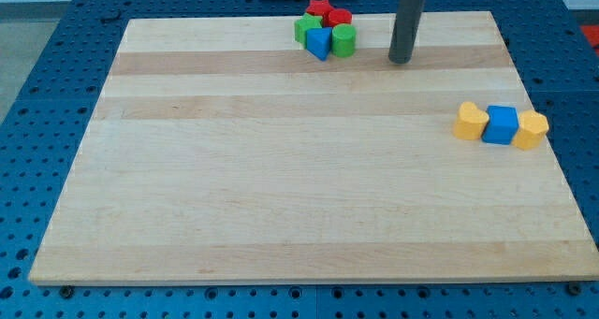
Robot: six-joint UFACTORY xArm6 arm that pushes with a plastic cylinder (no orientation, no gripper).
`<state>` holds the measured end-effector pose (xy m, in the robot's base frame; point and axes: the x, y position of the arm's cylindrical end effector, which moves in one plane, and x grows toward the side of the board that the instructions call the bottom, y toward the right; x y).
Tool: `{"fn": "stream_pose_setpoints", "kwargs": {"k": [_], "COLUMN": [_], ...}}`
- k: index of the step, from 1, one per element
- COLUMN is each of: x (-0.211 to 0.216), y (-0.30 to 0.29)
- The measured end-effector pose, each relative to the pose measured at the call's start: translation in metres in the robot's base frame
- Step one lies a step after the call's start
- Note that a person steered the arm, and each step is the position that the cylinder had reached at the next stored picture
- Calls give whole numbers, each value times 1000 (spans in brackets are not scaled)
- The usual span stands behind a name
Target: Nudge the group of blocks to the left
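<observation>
1. a light wooden bench (281,188) fills most of the camera view, resting on a blue perforated base (47,57) that shows along every edge.
2. my tip (401,61) stands on the bench near the view's top, right of centre, at the foot of a straight dark rod (408,20) that rises out of the frame.
3. the arm carries no fingers, so nothing is held; the rod ends bare on the wood.
4. to the view's left of my tip, apart from it across a strip of bare wood, sits a tight cluster of five blocks at the bench's top edge.
5. in that cluster, a red star block (320,7) lies farthest toward the view's top, with a second red block (339,17) just beside it on the view's right; its shape is hard to make out.
6. a green block (307,26) sits on the cluster's left side, a blue block (320,43) at its lower middle, and a green cylinder-like block (343,40) on its lower right, nearest my tip.
7. the five blocks appear to touch or nearly touch one another.
8. well apart, near the bench's right edge, three more blocks stand in a close row: a yellow block (470,120), a blue cube-like block (501,125) and another yellow block (531,130), running from the view's left to right.
9. my tip lies between the two groups, closer to the top cluster.
</observation>
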<state>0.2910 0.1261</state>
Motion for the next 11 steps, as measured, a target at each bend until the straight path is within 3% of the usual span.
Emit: {"fn": "stream_pose_setpoints", "kwargs": {"k": [5, 9, 11], "x": [-91, -98, -98], "y": [-5, -49, -103]}}
